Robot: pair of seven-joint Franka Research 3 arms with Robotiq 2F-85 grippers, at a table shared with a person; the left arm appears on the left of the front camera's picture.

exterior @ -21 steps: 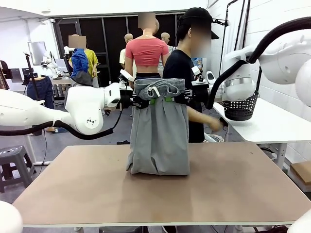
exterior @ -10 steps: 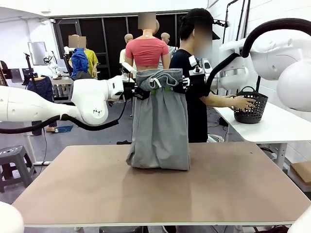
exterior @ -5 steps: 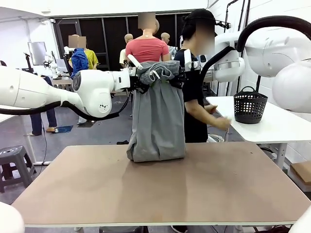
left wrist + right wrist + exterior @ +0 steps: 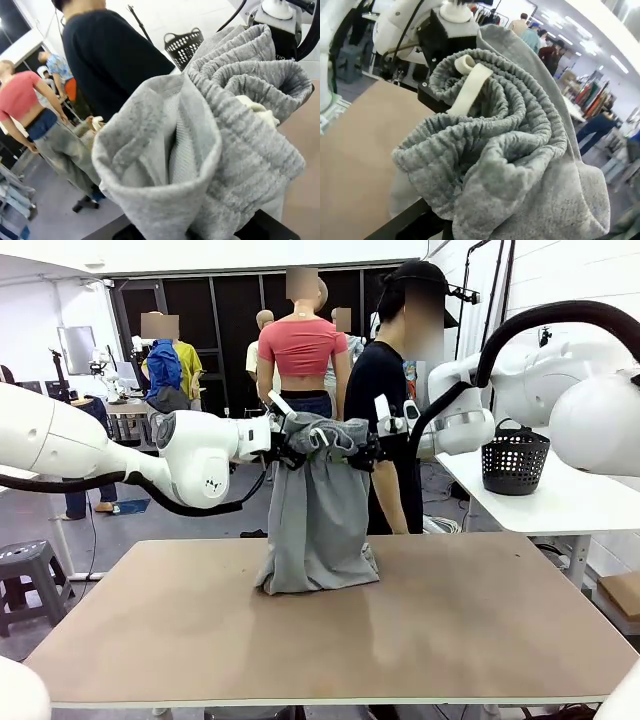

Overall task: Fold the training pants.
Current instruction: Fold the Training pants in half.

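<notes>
Now the 2 grippers, left gripper (image 4: 290,452) and right gripper (image 4: 362,450), clamp the training pants (image 4: 318,530) waistband; legs hang straight down onto the table (image 4: 480,630).

A brown table (image 4: 450,640) spreads below the right pincer (image 4: 372,448). A person in a black shirt (image 4: 385,390) stands just behind that pincer. Farther to its right, a black mesh basket (image 4: 515,462) sits on a white side table (image 4: 560,502). A grey stool (image 4: 30,575) stands well to the left, lower down.
</notes>
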